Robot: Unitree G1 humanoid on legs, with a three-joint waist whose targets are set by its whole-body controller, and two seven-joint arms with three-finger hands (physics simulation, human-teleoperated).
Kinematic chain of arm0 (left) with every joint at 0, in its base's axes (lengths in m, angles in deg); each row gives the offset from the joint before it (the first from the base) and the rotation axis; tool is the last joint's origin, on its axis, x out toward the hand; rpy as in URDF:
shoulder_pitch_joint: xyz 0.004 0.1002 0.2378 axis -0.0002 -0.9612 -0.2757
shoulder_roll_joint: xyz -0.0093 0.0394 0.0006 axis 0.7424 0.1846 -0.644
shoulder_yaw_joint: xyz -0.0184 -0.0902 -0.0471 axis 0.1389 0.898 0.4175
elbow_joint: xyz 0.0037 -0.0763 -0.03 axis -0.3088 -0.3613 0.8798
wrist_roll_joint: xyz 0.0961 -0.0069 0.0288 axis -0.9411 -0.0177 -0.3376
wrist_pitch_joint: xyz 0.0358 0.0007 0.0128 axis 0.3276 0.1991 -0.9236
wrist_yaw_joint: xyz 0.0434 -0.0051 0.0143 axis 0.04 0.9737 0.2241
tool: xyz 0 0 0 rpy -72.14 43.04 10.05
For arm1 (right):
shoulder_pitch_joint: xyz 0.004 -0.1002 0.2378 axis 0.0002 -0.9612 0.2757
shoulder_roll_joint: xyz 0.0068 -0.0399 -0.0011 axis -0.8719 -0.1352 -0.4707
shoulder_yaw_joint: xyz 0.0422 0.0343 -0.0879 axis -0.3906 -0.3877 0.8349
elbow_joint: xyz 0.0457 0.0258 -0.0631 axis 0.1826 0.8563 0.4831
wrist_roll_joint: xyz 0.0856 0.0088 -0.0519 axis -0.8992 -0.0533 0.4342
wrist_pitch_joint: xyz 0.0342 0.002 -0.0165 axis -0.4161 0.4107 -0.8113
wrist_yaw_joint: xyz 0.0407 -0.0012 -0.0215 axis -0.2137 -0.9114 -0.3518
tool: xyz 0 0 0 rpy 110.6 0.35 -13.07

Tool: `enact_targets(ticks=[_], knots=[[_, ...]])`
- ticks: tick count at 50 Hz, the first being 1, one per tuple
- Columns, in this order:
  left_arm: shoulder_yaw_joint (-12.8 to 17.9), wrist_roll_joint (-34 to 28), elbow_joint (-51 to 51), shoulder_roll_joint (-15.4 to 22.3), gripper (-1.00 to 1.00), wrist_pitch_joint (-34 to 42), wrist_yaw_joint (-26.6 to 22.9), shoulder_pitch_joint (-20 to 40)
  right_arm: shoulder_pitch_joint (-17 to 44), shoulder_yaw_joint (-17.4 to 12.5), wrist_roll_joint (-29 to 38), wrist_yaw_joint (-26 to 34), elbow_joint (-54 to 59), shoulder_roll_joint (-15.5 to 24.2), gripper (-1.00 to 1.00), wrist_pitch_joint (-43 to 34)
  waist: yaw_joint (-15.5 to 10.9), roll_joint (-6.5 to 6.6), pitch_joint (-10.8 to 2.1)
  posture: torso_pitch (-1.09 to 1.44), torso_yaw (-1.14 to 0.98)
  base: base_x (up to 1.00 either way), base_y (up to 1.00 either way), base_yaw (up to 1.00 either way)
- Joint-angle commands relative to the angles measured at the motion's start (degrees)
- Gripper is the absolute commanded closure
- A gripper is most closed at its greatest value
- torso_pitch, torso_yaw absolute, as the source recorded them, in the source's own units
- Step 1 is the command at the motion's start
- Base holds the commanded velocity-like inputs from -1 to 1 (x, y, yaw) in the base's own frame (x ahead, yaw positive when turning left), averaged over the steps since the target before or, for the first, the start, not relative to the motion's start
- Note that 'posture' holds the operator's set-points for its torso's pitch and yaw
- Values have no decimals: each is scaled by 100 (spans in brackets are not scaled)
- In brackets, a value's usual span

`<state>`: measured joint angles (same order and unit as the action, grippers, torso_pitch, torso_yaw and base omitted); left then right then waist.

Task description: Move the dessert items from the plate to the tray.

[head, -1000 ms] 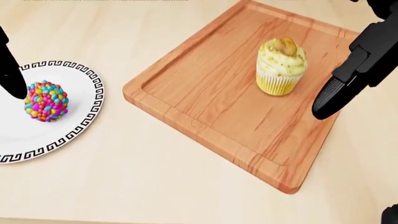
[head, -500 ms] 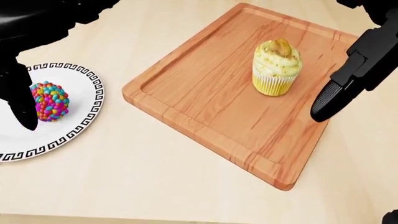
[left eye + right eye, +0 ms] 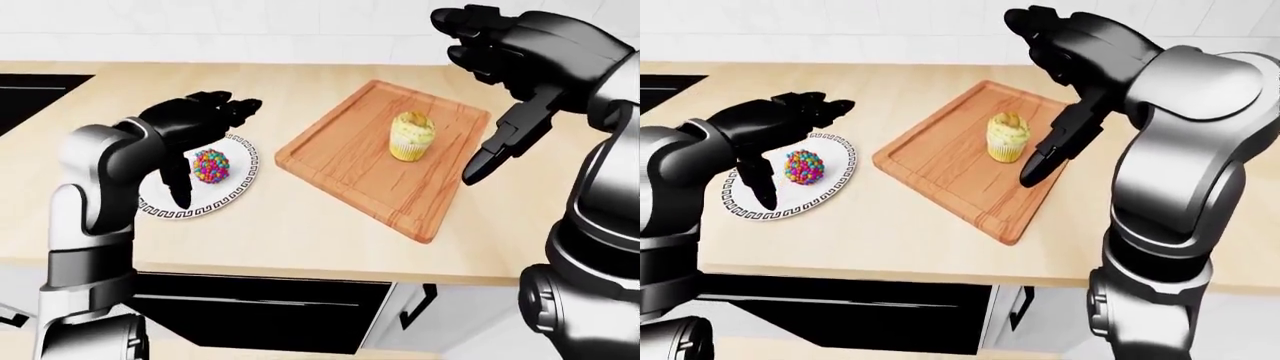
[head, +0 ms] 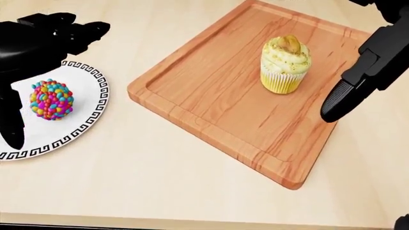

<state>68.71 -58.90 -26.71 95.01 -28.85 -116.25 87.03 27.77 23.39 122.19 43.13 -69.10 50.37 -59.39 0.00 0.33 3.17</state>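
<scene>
A ball covered in coloured candies (image 4: 51, 99) sits on a white plate (image 4: 86, 122) with a black key-pattern rim at the left of the head view. A yellow cupcake (image 4: 285, 63) stands upright on the wooden tray (image 4: 217, 96). My left hand (image 3: 200, 139) hovers open over the plate, fingers above the candy ball and thumb to its left, not touching it. My right hand (image 3: 490, 82) is open and empty, raised above the tray's right side beside the cupcake.
The plate and tray rest on a light wooden counter (image 3: 300, 225). A black stove (image 3: 30, 97) lies at the far left. Dark cabinet fronts (image 3: 260, 300) run below the counter edge.
My left hand has moved in over the plate, its fingers now spread above the candy ball. The right hand and the cupcake have stayed put.
</scene>
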Motion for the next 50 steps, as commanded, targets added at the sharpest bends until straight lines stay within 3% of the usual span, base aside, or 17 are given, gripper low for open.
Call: enact_targets(ticks=[1,13,34,50], knots=[[117,-51,53,98,-97,-96,272,205,94,-82,14,-108,-113,32,-100,119,4,13,-162,0,0,0,0,0],[69,-237,-280,25,-69,-226,573,193,23,-85,13,-109,-153,28,-100,118,7,16,-190,0,0,0,0,0],[65,-491,-569,51,-57,-465,978,73,-15,-85,-6,-143,-165,10,-100,125,20,53,-198,0,0,0,0,0],[70,-554,-470,-3,-15,-564,1057,-174,-6,-99,-17,-142,-147,26,-100,149,9,74,-188,0,0,0,0,0]])
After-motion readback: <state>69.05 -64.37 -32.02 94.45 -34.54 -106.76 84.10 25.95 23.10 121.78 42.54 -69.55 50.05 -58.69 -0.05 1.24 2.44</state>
